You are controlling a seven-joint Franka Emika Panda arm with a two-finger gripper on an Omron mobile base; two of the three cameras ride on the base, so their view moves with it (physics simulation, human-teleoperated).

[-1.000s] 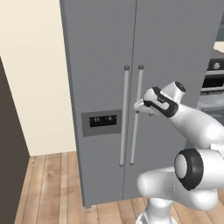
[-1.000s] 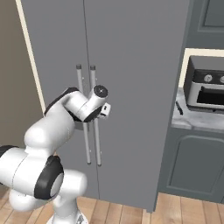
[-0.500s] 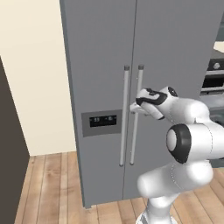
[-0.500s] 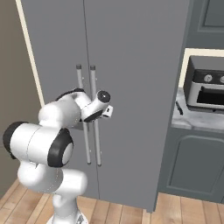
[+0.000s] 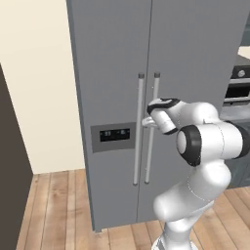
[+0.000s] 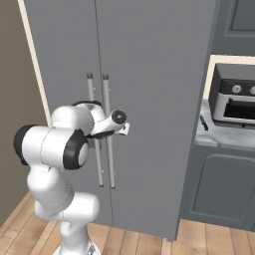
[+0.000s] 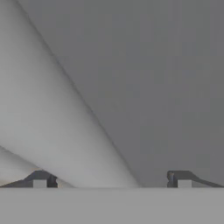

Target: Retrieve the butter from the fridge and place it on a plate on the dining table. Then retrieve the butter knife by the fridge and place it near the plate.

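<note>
Fridge (image 5: 195, 63), closed: rigid right-door bar handle (image 5: 151, 128), likely smooth, best grasped mid-length; gripper (image 7: 111, 180) fingers spread wide around it, not clamped.

**Layout at fridge front**

I see the fridge (image 5: 146, 97) directly ahead of the arm, doors closed. Gripper (image 5: 148, 122) sits at the right door's handle (image 5: 152, 127). Dispenser panel (image 5: 113, 136) lies left of both handles. Counter (image 6: 226, 137) with oven (image 6: 234, 97) stands right of the fridge.
</note>
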